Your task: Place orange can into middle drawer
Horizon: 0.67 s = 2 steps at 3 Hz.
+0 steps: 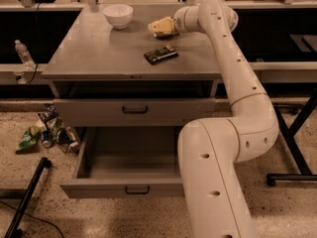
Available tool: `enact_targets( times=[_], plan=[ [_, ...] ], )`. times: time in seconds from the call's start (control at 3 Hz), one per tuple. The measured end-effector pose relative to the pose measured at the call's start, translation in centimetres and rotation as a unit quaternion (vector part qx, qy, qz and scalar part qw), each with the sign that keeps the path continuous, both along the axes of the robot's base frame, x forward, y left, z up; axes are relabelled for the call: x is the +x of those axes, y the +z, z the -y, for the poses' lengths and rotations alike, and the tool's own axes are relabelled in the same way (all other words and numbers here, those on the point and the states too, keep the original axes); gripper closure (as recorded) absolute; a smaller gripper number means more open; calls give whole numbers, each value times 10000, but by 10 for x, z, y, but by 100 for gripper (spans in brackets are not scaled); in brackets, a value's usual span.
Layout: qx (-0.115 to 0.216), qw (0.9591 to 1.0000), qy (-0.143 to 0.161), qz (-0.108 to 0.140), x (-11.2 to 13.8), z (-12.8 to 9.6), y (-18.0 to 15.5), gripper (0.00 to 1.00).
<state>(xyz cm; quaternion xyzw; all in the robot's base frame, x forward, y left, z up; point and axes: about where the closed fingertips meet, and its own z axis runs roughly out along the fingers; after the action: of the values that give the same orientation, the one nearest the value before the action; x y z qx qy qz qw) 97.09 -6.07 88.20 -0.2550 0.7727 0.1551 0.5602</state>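
Orange can (161, 28): light, thin-walled, slick; likely dents.
Hold: across its sides, gently.
My pincer (168, 27): at the can on the surface (99, 53); clenched or not, I cannot tell.

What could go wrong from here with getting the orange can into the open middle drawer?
The tool is at the orange can at the back of the tabletop; a low path forward could knock the dark packet. The arm hides the right part of the middle drawer, so clearance may be tight.

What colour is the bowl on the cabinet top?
The bowl is white, camera view; gripper at the orange can.
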Motion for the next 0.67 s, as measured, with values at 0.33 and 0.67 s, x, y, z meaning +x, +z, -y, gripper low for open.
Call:
enact_targets(
  times=[0.33,0.67],
  plan=[
    [-51,9999,-49,-143,1,-3,-8,0],
    [-71,9998,-25,-176,0,-10,-9,0]
  ],
)
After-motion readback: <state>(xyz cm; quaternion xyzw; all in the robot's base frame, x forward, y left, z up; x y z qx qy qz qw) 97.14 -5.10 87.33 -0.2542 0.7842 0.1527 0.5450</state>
